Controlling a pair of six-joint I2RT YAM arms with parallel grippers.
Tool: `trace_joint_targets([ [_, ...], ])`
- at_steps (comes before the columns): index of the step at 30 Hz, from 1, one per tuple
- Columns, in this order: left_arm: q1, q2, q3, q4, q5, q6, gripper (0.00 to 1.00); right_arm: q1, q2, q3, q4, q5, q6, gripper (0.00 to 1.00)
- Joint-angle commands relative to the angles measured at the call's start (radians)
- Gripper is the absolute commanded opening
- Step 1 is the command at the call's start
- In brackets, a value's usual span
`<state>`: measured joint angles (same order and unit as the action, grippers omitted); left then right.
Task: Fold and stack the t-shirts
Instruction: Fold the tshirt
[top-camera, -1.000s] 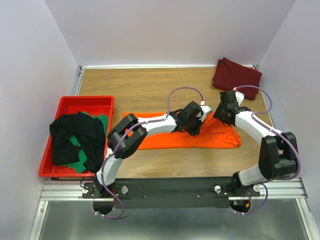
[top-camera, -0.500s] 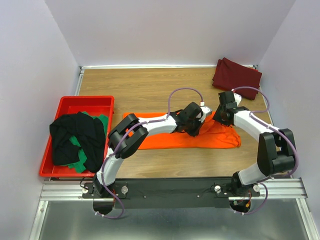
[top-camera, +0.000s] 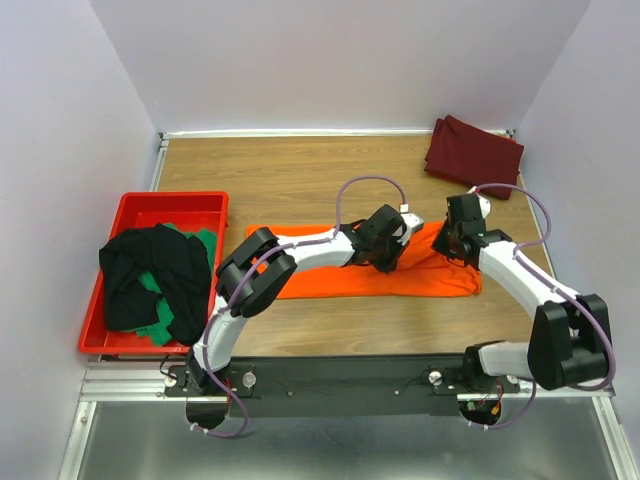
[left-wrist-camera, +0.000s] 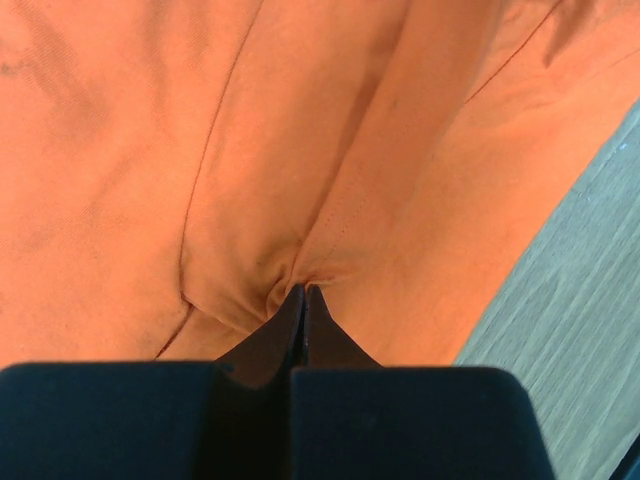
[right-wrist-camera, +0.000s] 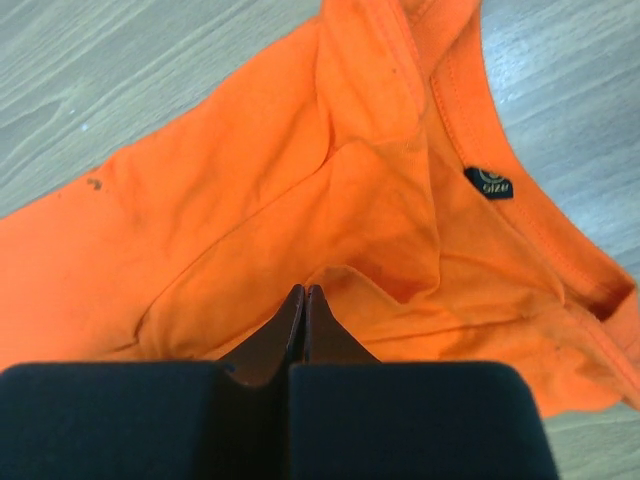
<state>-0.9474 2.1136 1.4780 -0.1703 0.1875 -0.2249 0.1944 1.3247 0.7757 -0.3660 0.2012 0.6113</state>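
Room: pale lilac walls (top-camera: 330, 60) on three sides.
Tabletop (top-camera: 300, 175): wood grain.
Shirts: four. The orange shirt (top-camera: 330, 280) lies in a long strip mid-tabletop. The maroon shirt (top-camera: 472, 152) is folded at the far right corner. The black shirt (top-camera: 150, 270) is heaped over the green shirt (top-camera: 205, 240).
Bin (top-camera: 175, 203): one, red, at the left, holding the heap.
Tools: two. The left tool (left-wrist-camera: 303, 295) is pinched on a pucker of the orange shirt. The right tool (right-wrist-camera: 305, 292) is pinched on a fold near the collar.

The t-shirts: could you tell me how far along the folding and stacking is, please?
Done: maroon shirt folded, far right. In hand: orange shirt, partly folded, pinched by left fingers and right fingers. Left: black shirt and green shirt heaped in the red bin.
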Motion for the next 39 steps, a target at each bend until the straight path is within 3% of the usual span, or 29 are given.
trace_joint_targets([
  [1,-0.008,-0.007,0.010,-0.041,-0.040,0.002,0.00,-0.004,-0.068,-0.038,-0.048,-0.051,0.019,0.02],
  [11,-0.004,-0.043,0.002,-0.058,-0.057,-0.016,0.00,-0.006,-0.215,-0.138,-0.145,-0.121,0.065,0.02],
  [18,-0.001,-0.066,0.001,-0.060,-0.043,-0.021,0.17,-0.006,-0.271,-0.181,-0.175,-0.180,0.105,0.07],
  [21,0.004,-0.079,0.005,-0.064,-0.031,-0.022,0.24,-0.006,-0.292,-0.188,-0.189,-0.194,0.120,0.21],
  [22,0.006,-0.086,0.005,-0.067,-0.025,-0.022,0.26,-0.006,-0.298,-0.188,-0.197,-0.195,0.125,0.36],
  [25,0.013,-0.115,0.001,-0.074,-0.013,-0.022,0.34,-0.006,-0.331,-0.178,-0.218,-0.195,0.136,0.50],
  [30,0.041,-0.190,-0.022,-0.112,-0.054,-0.044,0.34,-0.006,-0.340,-0.124,-0.231,-0.183,0.137,0.55],
  [33,0.056,-0.234,-0.053,-0.165,-0.168,-0.089,0.33,-0.006,-0.305,-0.073,-0.219,-0.135,0.130,0.55],
  [37,0.079,-0.279,-0.184,-0.193,-0.269,-0.155,0.22,-0.004,-0.141,-0.007,-0.148,-0.062,0.110,0.55],
  [39,0.084,-0.308,-0.269,-0.184,-0.306,-0.198,0.21,-0.004,-0.084,0.016,-0.093,-0.042,0.108,0.54],
])
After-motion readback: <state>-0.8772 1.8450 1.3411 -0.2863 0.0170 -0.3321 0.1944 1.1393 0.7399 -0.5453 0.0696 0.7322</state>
